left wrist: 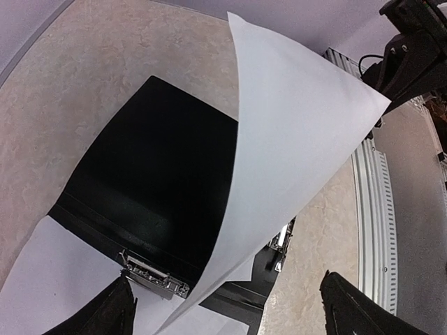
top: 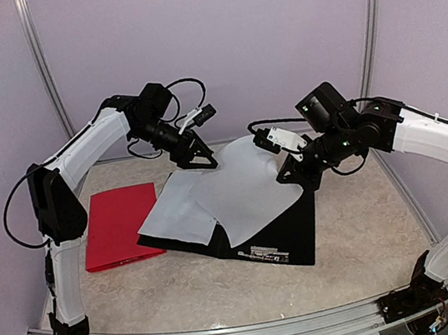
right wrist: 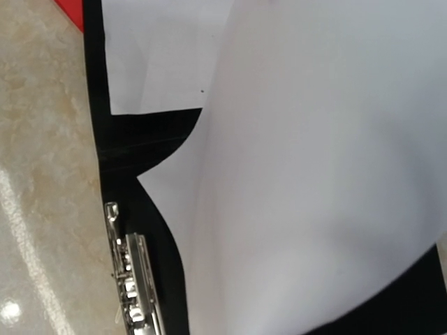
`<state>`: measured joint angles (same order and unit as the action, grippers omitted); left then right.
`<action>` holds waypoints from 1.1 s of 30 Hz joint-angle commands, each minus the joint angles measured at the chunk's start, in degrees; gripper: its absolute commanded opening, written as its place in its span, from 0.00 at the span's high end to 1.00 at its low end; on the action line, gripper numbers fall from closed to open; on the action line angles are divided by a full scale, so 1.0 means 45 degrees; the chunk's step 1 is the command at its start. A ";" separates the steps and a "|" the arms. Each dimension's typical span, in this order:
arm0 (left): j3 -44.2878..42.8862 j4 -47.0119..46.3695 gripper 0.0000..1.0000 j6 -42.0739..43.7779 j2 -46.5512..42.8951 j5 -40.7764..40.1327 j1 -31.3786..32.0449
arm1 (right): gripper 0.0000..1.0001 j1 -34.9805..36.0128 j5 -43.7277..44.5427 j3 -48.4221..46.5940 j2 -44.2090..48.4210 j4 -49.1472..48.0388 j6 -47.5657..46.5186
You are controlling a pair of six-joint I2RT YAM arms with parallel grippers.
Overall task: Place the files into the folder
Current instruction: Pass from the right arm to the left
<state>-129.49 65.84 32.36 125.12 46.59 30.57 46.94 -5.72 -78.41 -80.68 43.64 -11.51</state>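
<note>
- R gripper is pinched tight on the right edge of the lifted sheet, holding that side up off the black folder. In the L wrist view the sheet curls up like a sail.
- L gripper has its jaws wide apart w/ nothing between them, hovering over the far-left corner of the papers.
- Flat sheet lies on the folder's left part.
- Folder lies open on the table, metal clip at its edge, partly under the lifted sheet.
- Red folder is closed, left of the black one and just beside the flat sheet.
</note>
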 commanded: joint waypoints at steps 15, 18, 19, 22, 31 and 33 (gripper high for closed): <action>-0.0670 -0.0180 0.32 0.0893 0.1208 0.1142 0.0395 | 1.00 0.0099 0.0281 0.0118 0.0082 0.0371 -0.0215; -0.0667 -0.0153 0.39 0.0832 0.1224 0.1286 0.0366 | 1.00 0.0102 0.0374 0.0176 0.0133 0.0401 -0.0181; -0.0674 -0.0188 0.41 0.0753 0.1193 0.1319 0.0347 | 1.00 0.0097 0.0387 0.0219 0.0127 0.0398 -0.0185; -0.0660 -0.0166 0.44 0.0617 0.1128 0.1347 0.0351 | 1.00 0.0109 0.0605 0.0294 0.0136 0.0394 -0.0160; -0.0650 0.0025 0.83 0.0524 0.1144 0.0660 0.0530 | 1.00 0.0097 0.0869 0.0245 0.0103 0.0435 -0.0003; -0.0629 0.0069 0.83 0.0486 0.1124 0.0666 0.0532 | 1.00 0.0102 0.1009 0.0223 0.0052 0.0484 0.0093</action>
<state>-130.82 65.60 34.81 129.82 50.13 32.47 46.92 -2.57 -77.71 -80.68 44.40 -12.10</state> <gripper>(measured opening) 0.175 0.003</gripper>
